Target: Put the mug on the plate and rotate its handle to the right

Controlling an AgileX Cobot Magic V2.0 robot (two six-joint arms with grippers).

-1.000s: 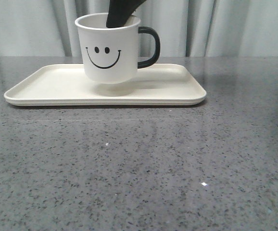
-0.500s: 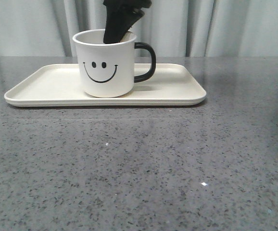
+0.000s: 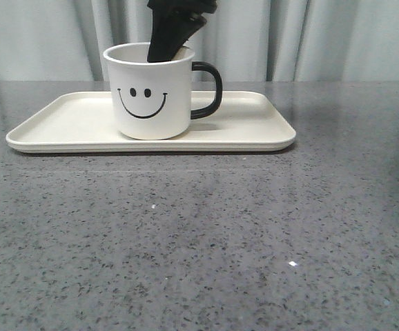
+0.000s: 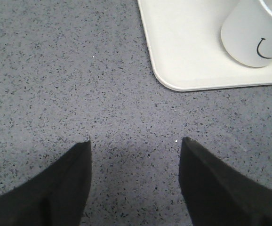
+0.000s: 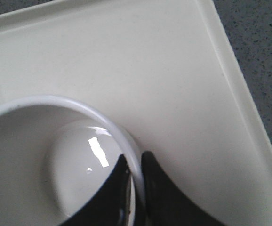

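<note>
Compared with a second ago, the mug (image 3: 149, 92) has come down from above the plate (image 3: 61, 121) and now stands on it, left of the plate's middle. It is white, its black smiley faces front, and its black handle (image 3: 209, 89) points right. The right end effector (image 5: 135, 188) pinches the mug's rim, one finger inside, one outside. The left end effector (image 4: 135, 162) hangs spread and empty over the speckled grey table (image 3: 199, 234), beside the plate's corner. Pale curtains (image 3: 324, 38) hang behind the plate.
</note>
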